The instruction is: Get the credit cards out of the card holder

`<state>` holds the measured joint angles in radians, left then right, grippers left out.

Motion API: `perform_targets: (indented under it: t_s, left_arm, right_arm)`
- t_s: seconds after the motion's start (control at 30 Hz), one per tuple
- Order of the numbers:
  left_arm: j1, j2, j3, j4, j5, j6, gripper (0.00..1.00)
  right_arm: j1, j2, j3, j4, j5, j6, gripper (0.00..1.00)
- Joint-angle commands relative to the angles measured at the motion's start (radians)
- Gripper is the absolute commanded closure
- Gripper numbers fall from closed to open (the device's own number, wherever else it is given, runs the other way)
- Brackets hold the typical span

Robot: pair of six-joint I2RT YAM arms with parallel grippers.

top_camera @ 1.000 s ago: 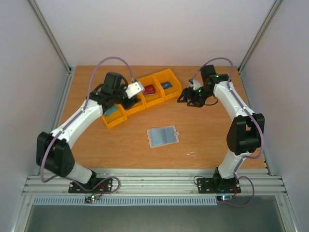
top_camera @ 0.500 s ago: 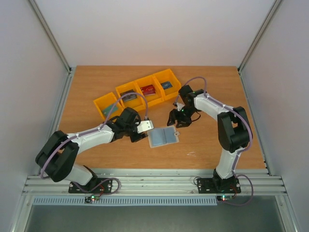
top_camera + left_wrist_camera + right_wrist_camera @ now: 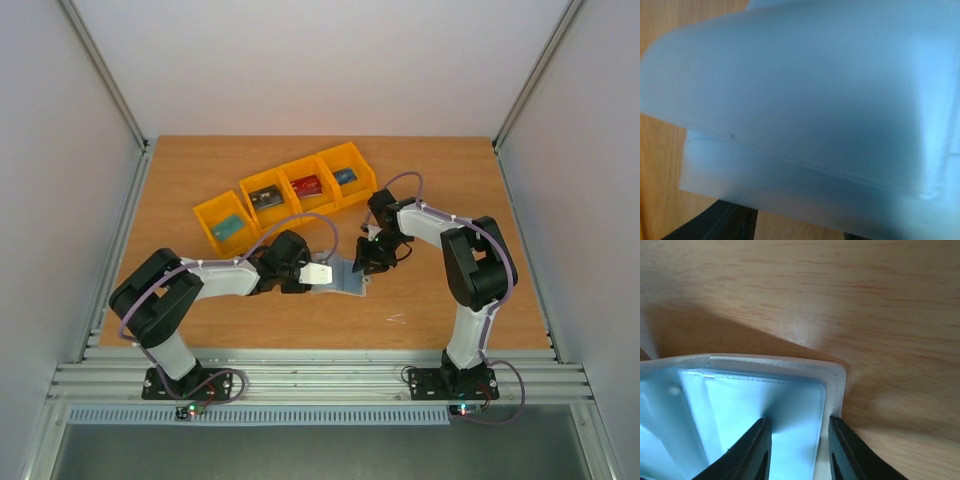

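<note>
The card holder [image 3: 346,281] lies open on the table between my two grippers, pale blue pockets up. It fills the left wrist view [image 3: 815,100], close and blurred, its near part raised and curved. My left gripper [image 3: 322,273] is at its left edge; its dark fingers [image 3: 715,225] stand part open with wood between them. My right gripper [image 3: 366,262] is closing on the holder's right edge [image 3: 832,390], one finger [image 3: 755,450] on the blue inside. The teal [image 3: 229,227], dark [image 3: 266,197], red [image 3: 307,185] and blue [image 3: 345,176] cards lie in yellow bins.
A row of yellow bins [image 3: 300,203] runs diagonally behind the card holder, from mid-left to the back centre. A small pale scrap [image 3: 397,319] lies on the wood in front of the right arm. Metal frame posts and white walls enclose the table.
Both arms have come down from the bins to the card holder. The left gripper now reaches its left edge and the right gripper is closing on its right edge.
</note>
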<state>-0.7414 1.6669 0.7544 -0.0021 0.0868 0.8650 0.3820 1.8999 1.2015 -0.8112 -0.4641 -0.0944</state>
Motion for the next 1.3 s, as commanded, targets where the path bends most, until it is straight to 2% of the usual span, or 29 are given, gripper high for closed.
perform_targets:
  t_s: [0.0,0.13,0.33,0.57,0.83,1.0,1.1,1.27]
  left_arm:
    - [-0.007,0.063,-0.024,0.026,-0.039,0.114,0.54]
    - [-0.013,0.058,-0.032,0.019,-0.032,0.142,0.55]
    - [-0.018,0.054,-0.034,0.017,-0.027,0.155,0.55]
    - [-0.018,0.038,-0.051,0.033,-0.022,0.160,0.55]
    - [-0.017,0.028,-0.054,0.070,-0.012,0.159,0.54]
    - [-0.017,-0.006,-0.053,0.066,-0.001,0.174,0.45]
    - [-0.017,-0.034,-0.055,0.038,0.002,0.206,0.39]
    - [-0.017,-0.075,-0.052,-0.062,0.035,0.233,0.31]
  right_arm:
    - [0.037,0.036,-0.009,0.050,-0.078,-0.008,0.73]
    - [0.045,0.016,-0.016,0.094,-0.163,-0.001,0.77]
    - [0.047,-0.003,-0.030,0.202,-0.331,0.038,0.77]
    - [0.047,-0.001,-0.026,0.274,-0.453,0.074,0.74]
    - [0.048,0.007,-0.025,0.254,-0.452,0.078,0.65]
    - [0.048,-0.001,-0.012,0.198,-0.393,0.059,0.59]
    - [0.047,0.003,-0.011,0.156,-0.324,0.049,0.64]
    - [0.047,0.028,-0.020,0.175,-0.337,0.054,0.65]
